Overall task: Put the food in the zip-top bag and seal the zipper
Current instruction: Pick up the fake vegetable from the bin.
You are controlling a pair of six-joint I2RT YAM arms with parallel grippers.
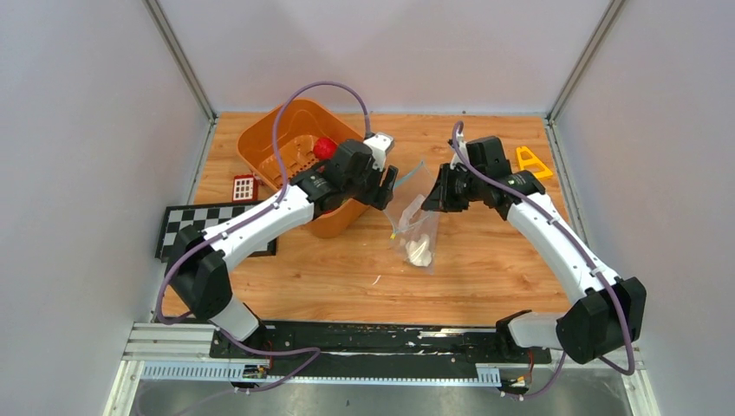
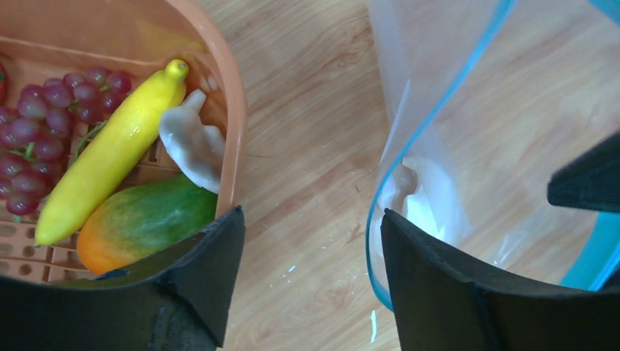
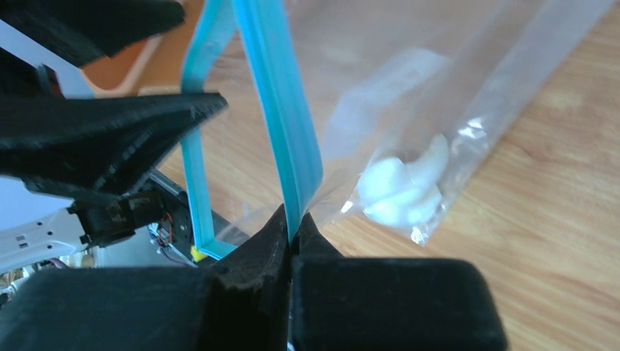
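Observation:
The clear zip-top bag hangs with its mouth held up and a white food piece at its bottom. My right gripper is shut on the teal zipper strip at the bag's rim. My left gripper is open over bare wood between the basket and the bag's mouth, with nothing between its fingers. In the orange basket lie a yellow banana, red grapes, a white garlic-like piece and a green-orange fruit. A red round fruit also sits there.
A small red grid block and a checkered mat lie left of the basket. A yellow triangular piece stands at the back right. Walls close in the table on three sides.

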